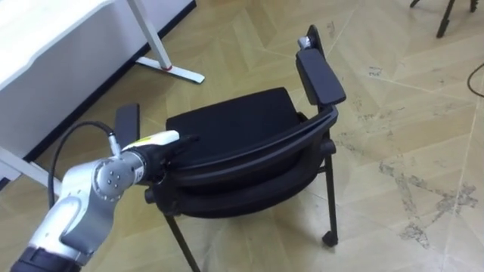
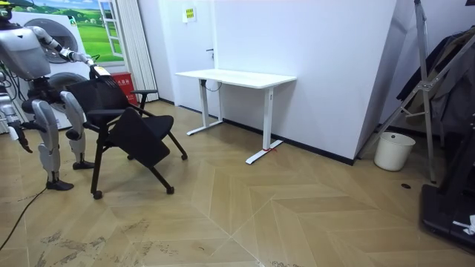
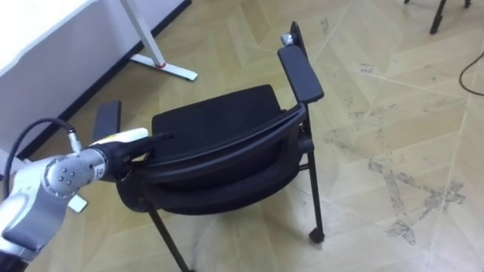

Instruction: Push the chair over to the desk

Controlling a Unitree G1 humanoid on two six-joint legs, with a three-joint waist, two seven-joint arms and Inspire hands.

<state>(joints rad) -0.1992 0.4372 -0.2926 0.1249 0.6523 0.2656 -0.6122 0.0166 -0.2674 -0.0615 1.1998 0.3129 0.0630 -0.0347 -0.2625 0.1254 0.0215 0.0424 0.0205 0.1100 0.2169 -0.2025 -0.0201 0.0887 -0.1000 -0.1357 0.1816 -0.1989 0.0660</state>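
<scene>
Nearest the camera, at the lower left of the eye views, the left robot hand (image 1: pixel 162 151) lay at the left end of the backrest (image 1: pixel 257 162) of the black chair (image 1: pixel 234 121). Whether it was clamped on the top rail or merely laid against it could not be told, as dark hand merged with dark rail. The chair stood on the wooden floor (image 1: pixel 393 113) just in front of the robot, with its padded seat beyond the rail and an armrest (image 1: pixel 319 75) toward the upper right. A small castor (image 1: pixel 330 239) showed under one leg at the lower right.

The frame looked stiff and fairly light, so the chair would likely roll or slide readily. The rigid top rail seemed the soundest place to take hold. Pushing that high and at one end might tip or swing it.

Farther off, the foot of a white desk (image 1: pixel 170 69) crossed the upper left.

The room view added what the eye views lacked. The robot stood upright behind the chair at the frame's left, and the desk stood whole against the wall with open floor between. A white bucket (image 2: pixel 393 150) sat at the far right. The right robot hand (image 2: pixel 21 135) hung low by the robot's side, too small to read.
</scene>
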